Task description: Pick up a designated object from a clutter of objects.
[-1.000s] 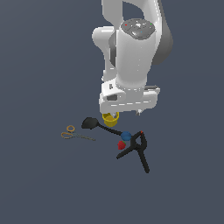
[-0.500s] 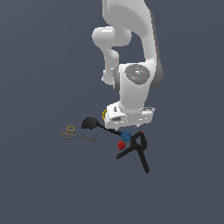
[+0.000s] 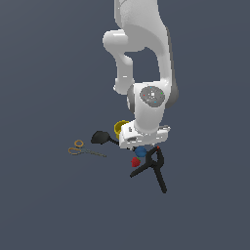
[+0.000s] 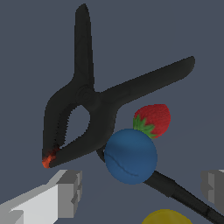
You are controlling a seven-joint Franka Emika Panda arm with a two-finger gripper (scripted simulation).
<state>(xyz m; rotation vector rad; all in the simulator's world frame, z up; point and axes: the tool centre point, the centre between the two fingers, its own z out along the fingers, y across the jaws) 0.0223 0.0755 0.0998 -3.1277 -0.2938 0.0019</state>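
Observation:
The blue ball [image 4: 130, 155] lies against the black spatula's handle [image 4: 183, 194], between the black clamp [image 4: 87, 105] and the red strawberry-like lump [image 4: 153, 119]. My gripper [image 4: 141, 183] is open, its grey fingertips [image 4: 69, 192] spread wide on either side, just short of the ball and touching nothing. In the exterior view the gripper [image 3: 142, 145] hangs low right over the blue ball [image 3: 141, 152], which peeks out under the hand, with the red lump [image 3: 135, 161] beside it.
The yellow cup [image 3: 120, 128] stands behind the hand and the spatula's head [image 3: 100, 137] lies toward the exterior view's left. Orange-handled scissors [image 3: 79, 148] lie further that way. The clamp's [image 3: 152, 168] long handles stretch toward the front.
The arm has come down and the hand has dropped onto the cluster, now just above the blue ball. The objects have not moved.

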